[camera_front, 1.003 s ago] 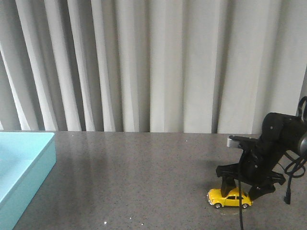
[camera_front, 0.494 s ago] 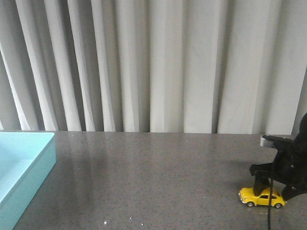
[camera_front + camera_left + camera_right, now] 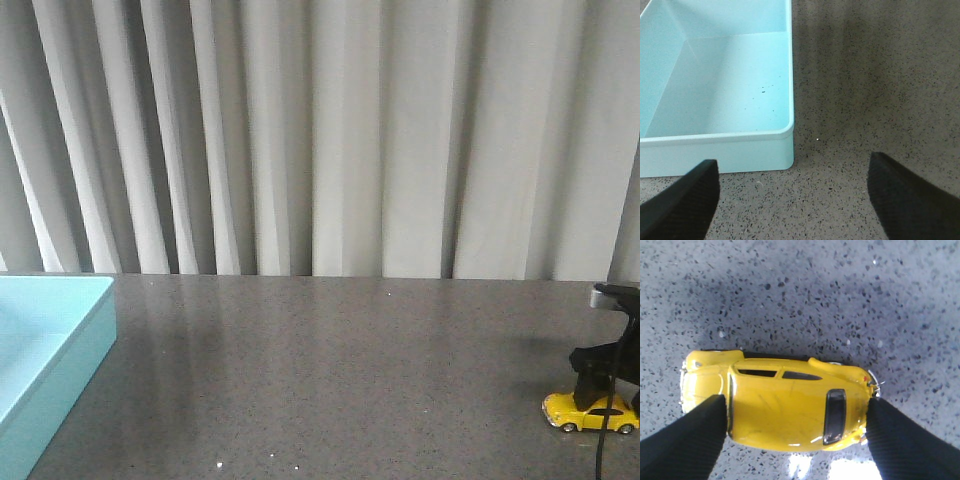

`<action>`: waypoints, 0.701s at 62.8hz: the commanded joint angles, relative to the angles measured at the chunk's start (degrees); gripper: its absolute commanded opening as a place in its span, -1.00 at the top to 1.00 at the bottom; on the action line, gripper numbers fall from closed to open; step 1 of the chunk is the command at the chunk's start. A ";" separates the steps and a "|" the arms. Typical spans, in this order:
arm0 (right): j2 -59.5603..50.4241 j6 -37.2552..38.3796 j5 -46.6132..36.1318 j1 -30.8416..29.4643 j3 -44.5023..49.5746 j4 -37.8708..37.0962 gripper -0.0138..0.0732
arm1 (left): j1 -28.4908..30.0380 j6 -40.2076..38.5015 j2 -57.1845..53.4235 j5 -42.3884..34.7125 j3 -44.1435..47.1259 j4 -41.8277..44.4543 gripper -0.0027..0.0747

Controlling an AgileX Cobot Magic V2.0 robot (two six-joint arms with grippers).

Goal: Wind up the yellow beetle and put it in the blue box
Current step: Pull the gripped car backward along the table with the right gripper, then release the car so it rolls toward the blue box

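Note:
The yellow beetle [image 3: 590, 411] stands on its wheels on the grey table at the far right edge of the front view. My right gripper [image 3: 606, 392] is over it, shut on the car. In the right wrist view the black fingers [image 3: 685, 440] press on the nose and tail of the beetle [image 3: 790, 405], with the gripper [image 3: 795, 440] straddling its roof. The blue box [image 3: 50, 340] lies at the far left and looks empty. My left gripper [image 3: 792, 200] is open and empty, just off the near corner of the box [image 3: 715, 147]; it does not show in the front view.
The speckled grey table [image 3: 300, 370] stretches between the box and the car. A pale pleated curtain [image 3: 300, 130] hangs behind the table's far edge. The car sits close to the right limit of the front view.
My right gripper has moved to the right along the table with the yellow beetle in it, from right of centre to the frame's right edge. The blue box has not moved.

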 commanded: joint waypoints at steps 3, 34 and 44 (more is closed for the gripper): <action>-5.73 -3.21 -3.46 -0.38 -0.85 2.86 -0.62 | -0.25 -0.21 -0.05 -3.71 -1.87 -0.35 -0.60; -34.87 -3.45 -11.06 -0.31 18.42 6.08 -0.62 | -0.25 -0.21 -0.05 -3.83 -1.87 -0.35 -0.60; -47.38 -4.40 -16.83 -0.31 31.87 4.48 -0.62 | -0.25 -0.21 -0.05 -3.84 -1.87 -0.40 -0.60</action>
